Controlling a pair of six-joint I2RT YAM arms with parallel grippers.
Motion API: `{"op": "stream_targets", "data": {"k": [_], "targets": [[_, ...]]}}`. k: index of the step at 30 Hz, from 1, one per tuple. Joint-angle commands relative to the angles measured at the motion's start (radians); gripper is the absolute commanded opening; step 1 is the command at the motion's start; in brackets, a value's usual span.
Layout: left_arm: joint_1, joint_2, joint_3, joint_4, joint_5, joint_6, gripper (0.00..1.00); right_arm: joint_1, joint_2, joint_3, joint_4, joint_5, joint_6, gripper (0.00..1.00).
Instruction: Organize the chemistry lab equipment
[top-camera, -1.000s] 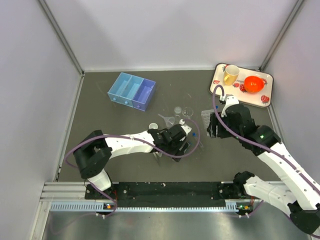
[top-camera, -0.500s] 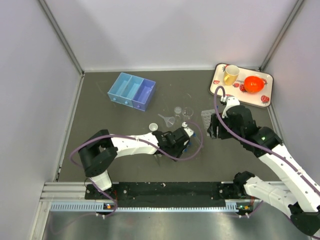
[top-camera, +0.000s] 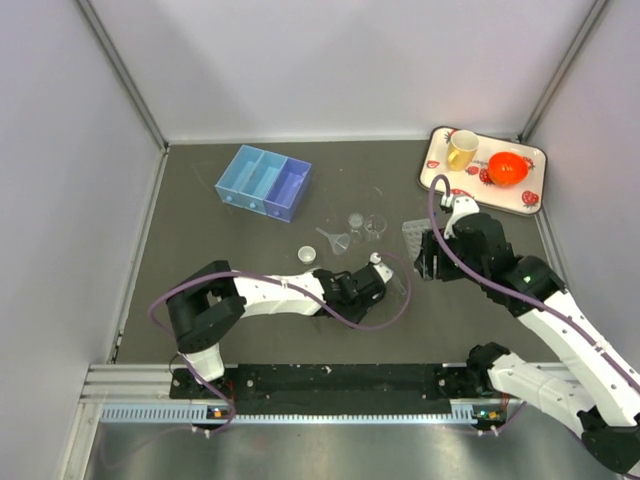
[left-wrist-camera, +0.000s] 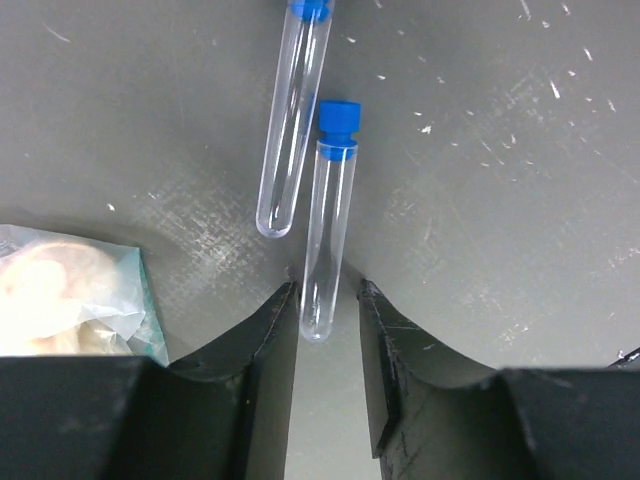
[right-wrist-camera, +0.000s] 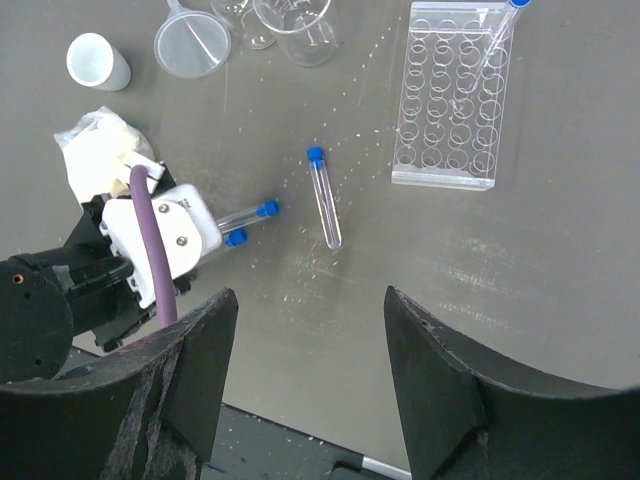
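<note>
- Blue-capped tube (left-wrist-camera: 328, 220) lies flat on the table (left-wrist-camera: 500, 200), its rounded closed end between the fingertips of the left gripper (left-wrist-camera: 328, 295). The jaws stand narrow on either side of it with a sliver of gap showing, so it is not clamped.
- A second capped tube (left-wrist-camera: 291, 120) lies just beside the first, a little farther out and slightly angled.
- The small bag of white material (left-wrist-camera: 60, 300) sits on the table close to that gripper.
- A third tube (right-wrist-camera: 323, 197) lies alone between this pair and the rack.
- The right gripper (right-wrist-camera: 310, 300) hangs above the table, jaws wide apart, nothing in them.
- Beyond it the clear tube rack (right-wrist-camera: 447, 95) stands with one slanted tube (right-wrist-camera: 497, 40) leaning in a far corner hole.
- The clear funnel (right-wrist-camera: 192, 42) lies on its side, a small white cup (right-wrist-camera: 97, 62) near it and the tiny beakers (right-wrist-camera: 295, 15) just beside.
- Far left sits the blue three-compartment tray (top-camera: 250, 203). In the far right corner is the strawberry-patterned tray (top-camera: 437, 165), carrying a yellow mug (top-camera: 461, 150) and an orange bowl (top-camera: 508, 167).
</note>
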Motion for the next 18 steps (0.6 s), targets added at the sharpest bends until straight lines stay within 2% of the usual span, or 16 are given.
{"op": "stream_targets", "data": {"k": [1, 5, 6, 9, 14, 18], "targets": [[-0.017, 0.041, -0.018, 0.035, -0.004, -0.020, 0.34, 0.013, -0.028, -0.011, 0.013, -0.007, 0.010, 0.61], [-0.022, 0.051, -0.021, 0.041, 0.001, -0.027, 0.25, 0.013, -0.036, -0.016, 0.011, -0.009, 0.013, 0.61], [-0.024, 0.051, -0.024, 0.041, 0.002, -0.027, 0.16, 0.013, -0.039, -0.016, 0.011, -0.007, 0.014, 0.61], [-0.025, 0.038, -0.032, 0.036, 0.004, -0.027, 0.00, 0.012, -0.041, -0.015, 0.008, -0.004, 0.013, 0.61], [-0.043, -0.024, -0.024, -0.031, 0.011, -0.028, 0.00, 0.012, -0.044, 0.005, -0.009, 0.007, 0.007, 0.61], [-0.070, -0.164, 0.009, -0.098, 0.069, -0.017, 0.00, 0.013, -0.056, 0.062, -0.075, 0.027, -0.007, 0.61]]}}
